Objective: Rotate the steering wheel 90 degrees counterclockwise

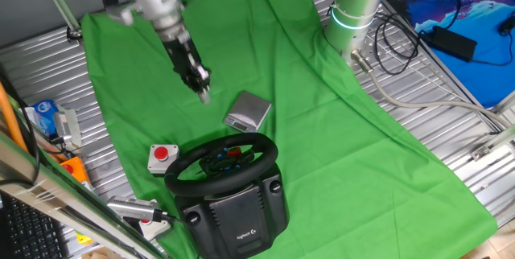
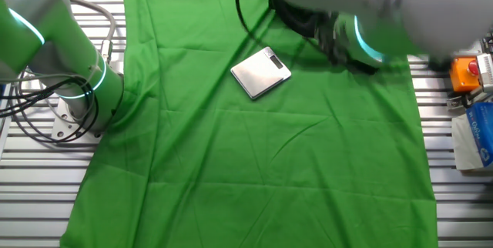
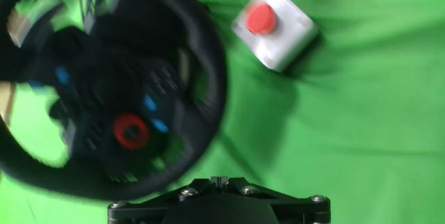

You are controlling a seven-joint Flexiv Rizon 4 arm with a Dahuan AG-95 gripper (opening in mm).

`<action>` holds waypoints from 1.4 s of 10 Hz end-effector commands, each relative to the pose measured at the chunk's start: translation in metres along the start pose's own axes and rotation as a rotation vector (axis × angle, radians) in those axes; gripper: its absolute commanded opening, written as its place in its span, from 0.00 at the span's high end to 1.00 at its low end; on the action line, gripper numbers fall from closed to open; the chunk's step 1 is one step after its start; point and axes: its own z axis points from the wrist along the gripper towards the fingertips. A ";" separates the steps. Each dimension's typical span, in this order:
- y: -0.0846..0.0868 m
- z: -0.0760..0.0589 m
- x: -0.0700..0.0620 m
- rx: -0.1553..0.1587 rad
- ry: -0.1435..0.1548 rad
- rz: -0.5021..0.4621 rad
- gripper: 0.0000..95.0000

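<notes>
Your black wheel (image 1: 223,162), red and blue hub buttons, faces up and away from its near grey base; the pincer's (image 1: 203,90) opening you cannot tell.

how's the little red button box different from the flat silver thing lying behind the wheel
The button box is a small white block topped by a raised red button; the silver slab is thin, flat and grey, with a small dark panel near one edge. The box sits beside the steering wheel, at its rim; the slab lies past it, further up the cloth. Both rest on the green cloth, untouched.

Black steering wheel (image 1: 224,162) tilted on grey base.
</notes>
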 end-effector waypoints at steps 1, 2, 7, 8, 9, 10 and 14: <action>0.028 0.016 -0.014 -0.025 -0.017 0.044 1.00; 0.034 0.020 -0.015 -0.026 -0.018 0.048 1.00; 0.051 0.043 -0.023 -0.025 -0.018 0.028 1.00; 0.051 0.043 -0.023 -0.020 -0.015 0.022 1.00; 0.050 0.043 -0.022 -0.016 -0.014 0.026 1.00; 0.050 0.043 -0.022 -0.018 -0.009 0.034 1.00; 0.050 0.043 -0.022 -0.030 0.013 -0.011 1.00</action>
